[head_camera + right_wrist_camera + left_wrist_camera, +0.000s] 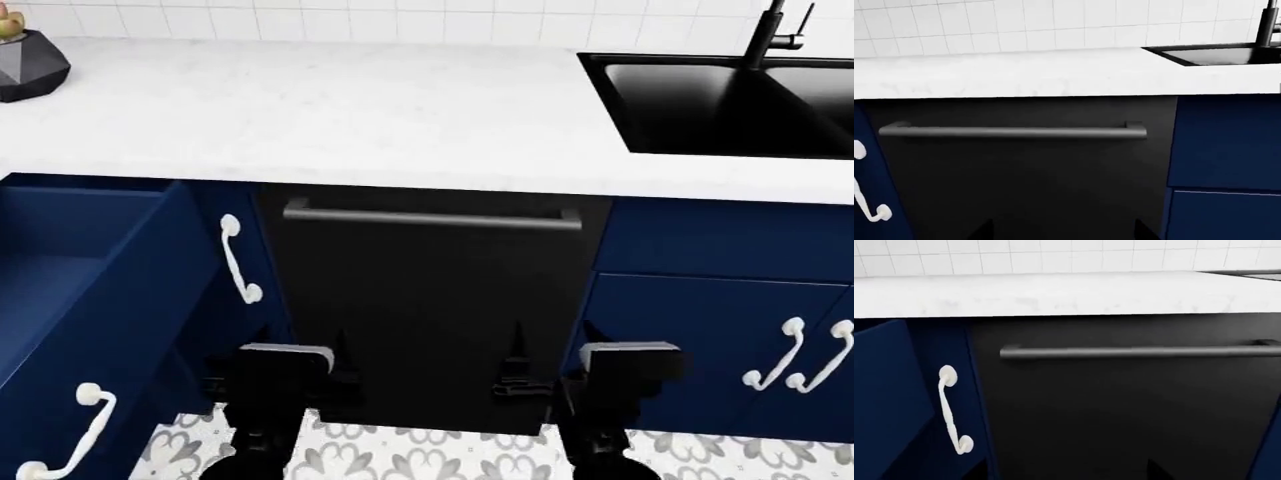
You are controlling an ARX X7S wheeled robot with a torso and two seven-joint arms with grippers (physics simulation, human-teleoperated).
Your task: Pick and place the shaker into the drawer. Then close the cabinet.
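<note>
Left wrist: only the fingertips show, apart, facing the black appliance [1121,410]; no shaker in view.

Head: both grippers [334,375] [514,375] hang open and empty; the drawer [80,270] stands out beside the left one.

Right wrist: fingers apart, shaker unseen. Risk: reaching blind, or clipping the drawer.
</note>
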